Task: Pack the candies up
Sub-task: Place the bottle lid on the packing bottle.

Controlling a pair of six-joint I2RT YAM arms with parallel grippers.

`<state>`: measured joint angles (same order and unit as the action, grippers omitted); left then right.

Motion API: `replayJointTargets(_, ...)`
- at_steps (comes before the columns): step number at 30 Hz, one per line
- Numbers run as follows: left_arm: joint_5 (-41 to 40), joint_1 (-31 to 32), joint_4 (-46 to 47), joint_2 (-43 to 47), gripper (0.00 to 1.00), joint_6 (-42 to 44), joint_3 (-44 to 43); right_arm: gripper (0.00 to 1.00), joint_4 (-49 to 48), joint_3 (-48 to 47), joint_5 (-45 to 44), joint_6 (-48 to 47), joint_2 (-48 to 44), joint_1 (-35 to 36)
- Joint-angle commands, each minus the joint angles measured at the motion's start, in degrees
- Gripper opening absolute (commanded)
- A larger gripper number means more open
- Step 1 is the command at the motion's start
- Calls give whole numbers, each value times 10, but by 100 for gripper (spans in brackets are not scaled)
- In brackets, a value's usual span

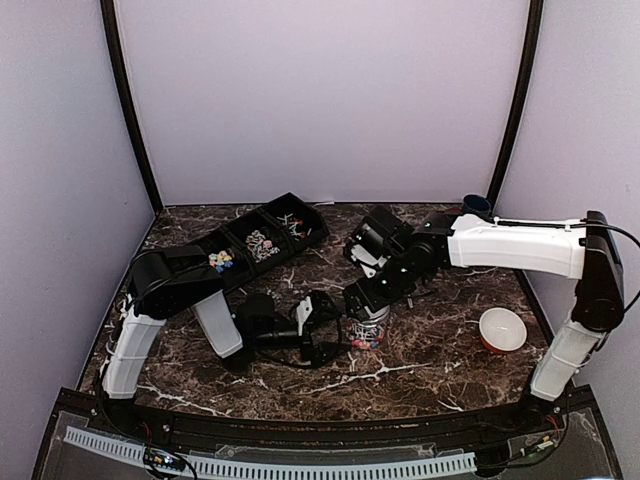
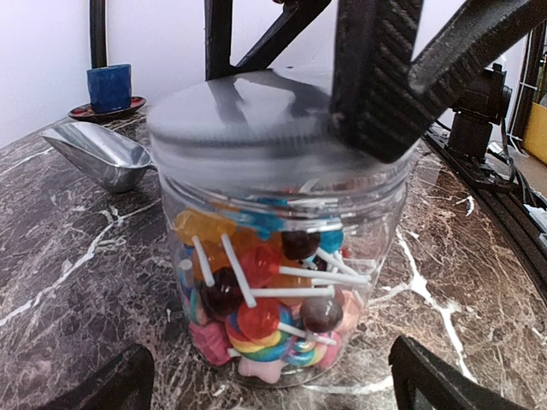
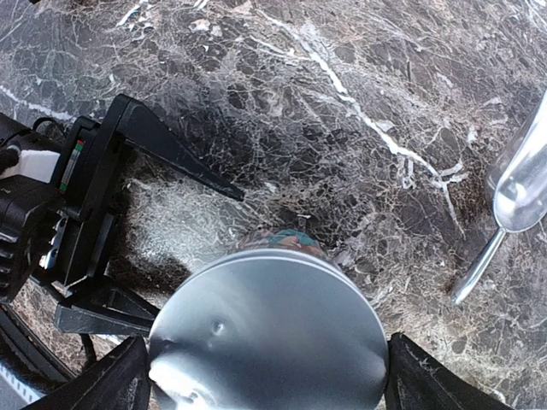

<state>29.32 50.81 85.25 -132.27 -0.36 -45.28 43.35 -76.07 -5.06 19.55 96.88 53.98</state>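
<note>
Top external view shows the marble table with both arms reaching to its middle. To the left of the left gripper and behind it lies the black tray, with a few sweets in its compartments.

Straight ahead of that gripper stands the clear jar, upright between its wide-apart fingers, which do not visibly touch it. Directly under the right gripper sits the silver lid, on the jar. Those jaws are spread to either side of the rim and very near it; I cannot tell whether the pads touch. Past the jar, on the left gripper's left, lies the metal scoop, empty.

The candies fill the lower part of the jar: lollipops with thin white sticks, and small pastel pieces at the bottom.

They look hard, glossy and light, apt to roll or slip if pinched singly; a stick would give the surest hold. Packed like this, they are best handled through the jar, gripped across its smooth, stiff wall below the lid.
</note>
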Motion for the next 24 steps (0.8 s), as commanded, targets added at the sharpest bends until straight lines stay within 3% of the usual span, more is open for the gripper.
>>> replayJointTargets(1, 3, 2, -28, -13, 99, -6, 0, 93, -12, -3, 5, 3, 1, 6)
replayJointTargets(24, 5, 2, -30, -16, 99, -6, -2, 95, -15, 34, -33, 22, -33, 10)
